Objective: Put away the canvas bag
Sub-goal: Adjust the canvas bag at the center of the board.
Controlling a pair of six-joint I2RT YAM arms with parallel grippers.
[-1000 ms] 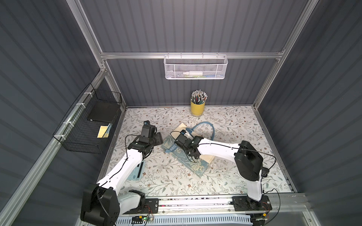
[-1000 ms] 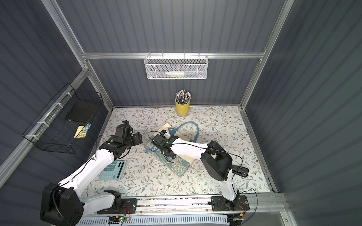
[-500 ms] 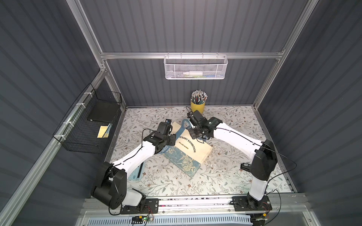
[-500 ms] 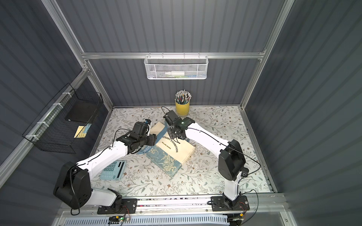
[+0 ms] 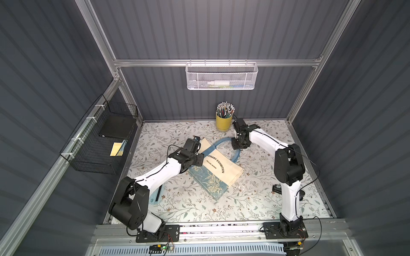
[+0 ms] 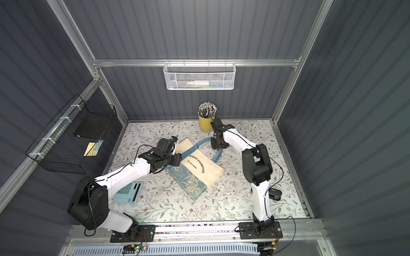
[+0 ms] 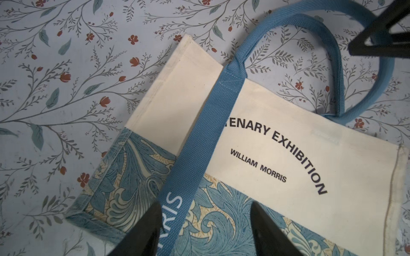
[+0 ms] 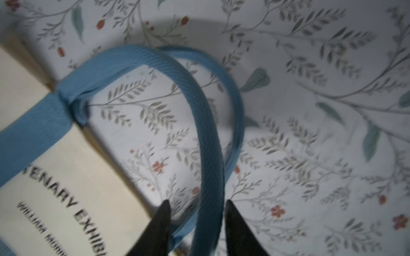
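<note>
In both top views the canvas bag (image 5: 224,170) (image 6: 200,168) lies flat on the floral table top (image 5: 199,206), near the middle of the frame and turned at a slant. Its blue-and-gold band points toward the lower middle. Its light-blue handles (image 5: 221,139) loop up toward the yellow pencil cup (image 5: 223,123) that stands against the back wall. The black lettering faces up. My left gripper (image 5: 196,158) hangs over the bag's left edge as the frame shows it. From my left wrist camera the left gripper (image 7: 205,205) has its fingers (image 7: 144,235) standing well apart and holding nothing. The blue strap with white letters runs between them across the flowered band, with bare cloth on either side of it. The tips are above the canvas, not resting on it. My right gripper (image 5: 238,145) points down over the handle loop, just below and to the right of the pencil cup. Its wrist picture is a little blurred, but the right gripper (image 8: 196,202) shows its fingers (image 8: 155,235) parted, with one strap of the handles (image 8: 199,133) passing between the tips. One fingertip stands clear of it and the other sits close beside it, so nothing is pinched. In a top view a pale blue calculator (image 6: 128,192) lies at the lower left of the table, beside my left arm. A black wire basket (image 5: 99,141) hangs on the left wall, and a white mesh basket (image 5: 221,76) hangs on the rail at the top centre.
</note>
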